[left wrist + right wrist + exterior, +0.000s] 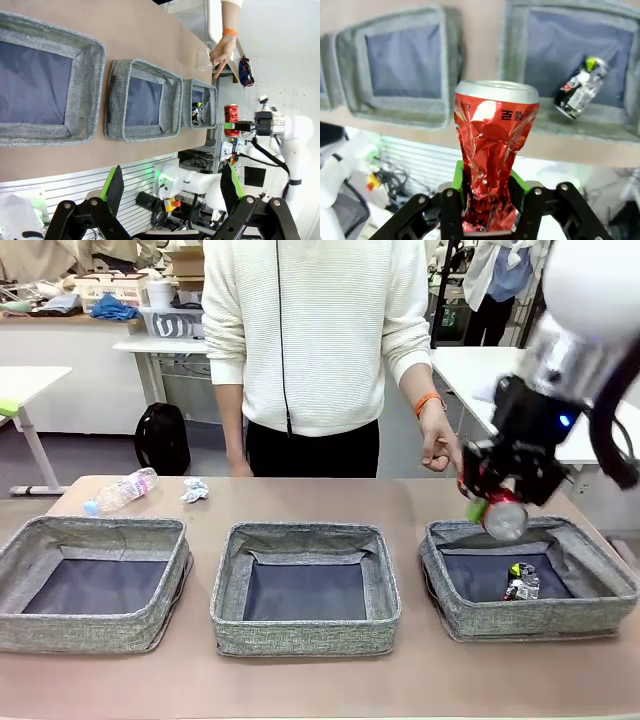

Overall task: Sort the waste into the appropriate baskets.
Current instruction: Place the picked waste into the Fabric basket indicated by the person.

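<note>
We see our right claw (492, 502) clamped shut on the red drink can (503, 517), green pads pressing the can's crumpled waist from both sides. In the right wrist view the can (492, 150) stands up out of the claw (490, 192), silver rim uppermost and dented red wall pinched in below. We hold it in the air above the far left part of the right basket (480, 615), clear of the fabric. A silver-black can (520, 583) lies on that basket's dark floor.

Our left claw (172, 187) hangs high with its jaws spread wide and nothing between the fingers (115, 185).

The middle basket (305, 535) and the left basket (100, 530) sit in a row on the surface (300, 680). Behind the left basket a clear plastic bottle (122, 490) lies on its side, with the white paper wad (194, 489) just beside it. The person's hand (438, 448) hangs near our right claw, apart from it.
</note>
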Controlling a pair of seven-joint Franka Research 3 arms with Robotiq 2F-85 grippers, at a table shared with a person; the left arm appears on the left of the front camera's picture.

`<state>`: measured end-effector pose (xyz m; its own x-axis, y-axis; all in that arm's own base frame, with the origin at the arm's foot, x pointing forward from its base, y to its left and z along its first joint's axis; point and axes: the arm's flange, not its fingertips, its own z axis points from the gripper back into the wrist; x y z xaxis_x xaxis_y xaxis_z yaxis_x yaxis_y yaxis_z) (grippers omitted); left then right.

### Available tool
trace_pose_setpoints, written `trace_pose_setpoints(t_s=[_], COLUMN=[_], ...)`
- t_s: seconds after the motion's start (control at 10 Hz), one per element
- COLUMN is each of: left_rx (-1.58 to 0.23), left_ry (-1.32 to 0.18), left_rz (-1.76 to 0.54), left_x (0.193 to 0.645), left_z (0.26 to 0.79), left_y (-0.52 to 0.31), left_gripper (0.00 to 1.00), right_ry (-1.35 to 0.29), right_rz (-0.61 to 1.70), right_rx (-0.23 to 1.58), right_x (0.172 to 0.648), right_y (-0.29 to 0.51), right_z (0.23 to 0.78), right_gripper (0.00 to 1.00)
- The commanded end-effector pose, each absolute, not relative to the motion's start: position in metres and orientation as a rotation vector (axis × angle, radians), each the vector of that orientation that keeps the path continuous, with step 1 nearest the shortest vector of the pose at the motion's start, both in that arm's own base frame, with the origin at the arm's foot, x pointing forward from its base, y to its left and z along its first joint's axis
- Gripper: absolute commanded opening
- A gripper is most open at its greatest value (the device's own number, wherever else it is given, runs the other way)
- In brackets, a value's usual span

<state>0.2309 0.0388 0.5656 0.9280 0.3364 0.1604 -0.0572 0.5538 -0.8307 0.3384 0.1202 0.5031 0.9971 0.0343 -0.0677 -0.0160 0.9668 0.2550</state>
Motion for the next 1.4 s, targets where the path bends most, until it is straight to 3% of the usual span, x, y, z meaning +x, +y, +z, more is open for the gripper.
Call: trace_pose_setpoints(t_s=[0.0,0.3,0.8,0.9,1.1,1.3], left_rx=[-0.975,-0.975,-0.975,-0.975,-0.975,-0.975], left_ry=[-0.329,-0.329,-0.329,-0.329,-0.329,-0.329], left_rz=[0.219,0.219,0.219,0.219,0.219,0.219], left_x=[0.232,0.232,0.232,0.232,0.232,0.232], left_z=[0.565,0.565,0.565,0.565,0.565,0.565], left_y=[0.039,0.039,0.039,0.039,0.039,0.039], left_gripper=[1.00,1.00,1.00,1.00,1.00,1.00], right_ry=[0.057,0.045,0.053,0.050,0.033,0.025], right_rz=[-0.086,-0.313,-0.360,-0.367,-0.363,-0.370], right_rx=[0.334,0.364,0.378,0.397,0.418,0.432], right_x=[0.351,0.365,0.362,0.362,0.364,0.364], right_y=[0.081,0.049,0.041,0.042,0.043,0.043], right_z=[0.460,0.424,0.410,0.410,0.414,0.416], right_gripper=[0.34,0.34,0.34,0.91,1.00,1.00])
